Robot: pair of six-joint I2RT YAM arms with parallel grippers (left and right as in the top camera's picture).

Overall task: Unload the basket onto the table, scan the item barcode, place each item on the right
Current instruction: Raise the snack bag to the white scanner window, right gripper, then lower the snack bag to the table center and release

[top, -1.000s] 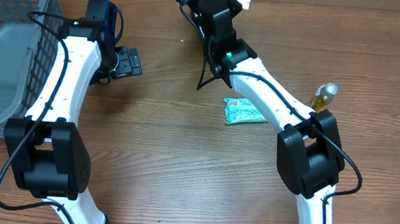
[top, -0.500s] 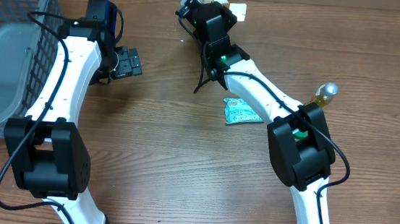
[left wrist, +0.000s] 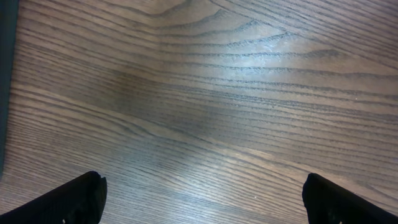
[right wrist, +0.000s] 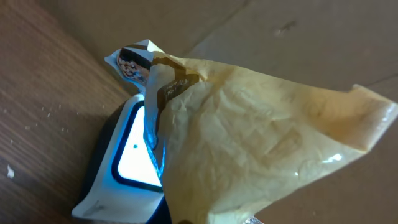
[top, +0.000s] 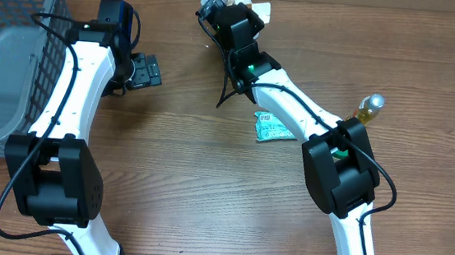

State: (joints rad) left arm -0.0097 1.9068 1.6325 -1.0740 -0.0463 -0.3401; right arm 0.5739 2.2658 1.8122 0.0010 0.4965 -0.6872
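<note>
A brown wood-grain table (top: 173, 181) carries two white-and-black arms, with a grey mesh basket (top: 15, 10) at its far-left corner. The left gripper (top: 146, 71) hovers low over bare boards near the basket, its dark jaws spread wide and holding nothing. The right arm reaches to the table's far edge, where a flat sheet of cardboard (right wrist: 323, 37) forms the backdrop. There the right gripper (top: 224, 2), jaws pressed together, pinches a crinkled yellow packet (right wrist: 249, 137). The packet is glossy film, creased and puffed, with a folded top corner printed in dark brown and white; the print there is too small and crumpled to read. In the right wrist view the packet is held just in front of and above the scanner (right wrist: 127, 158), its left edge overlapping the scanner's face; whether the two touch cannot be told. The scanner is a rounded white housing with a dark frame around a bright bluish-white window, standing on the table against the cardboard. Nearer the middle of the table, beside the right arm's forearm, a flat green sachet (top: 275, 128) lies on the wood with a pale label patch at one end; its lettering cannot be made out from overhead. Well to its right a small amber bottle (top: 368, 108) with a shiny metallic cap sits near the arm's elbow.
</note>
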